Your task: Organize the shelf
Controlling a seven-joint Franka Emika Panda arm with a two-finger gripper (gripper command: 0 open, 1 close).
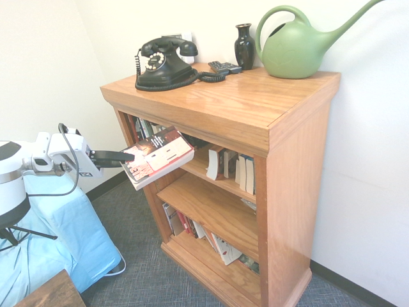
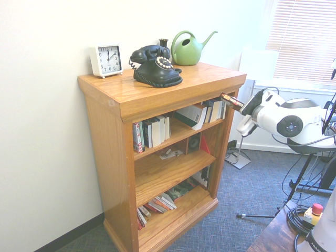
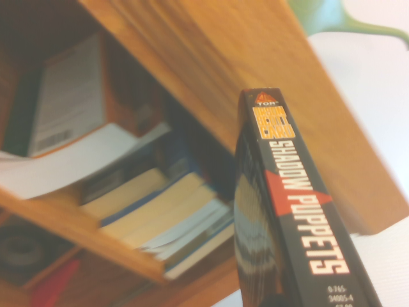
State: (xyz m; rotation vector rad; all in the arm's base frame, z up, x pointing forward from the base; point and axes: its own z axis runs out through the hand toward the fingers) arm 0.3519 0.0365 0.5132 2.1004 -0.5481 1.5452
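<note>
Hand (image 1: pixel 128 157) clamped on a book (image 1: pixel 157 157), held out before the shelf (image 1: pixel 255 121), top tier. Risk: thin edge grip; book may pivot, snag the overhanging top, or slip.

Middle tier of the orange-brown oak shelf (image 1: pixel 300 185) lies mostly bare; its top tier is crowded with upright paperback books (image 1: pixel 243 171)

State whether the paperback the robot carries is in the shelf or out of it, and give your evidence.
Out. The paperback hangs in the closed jaws before the shelf, outside its top tier.
</note>
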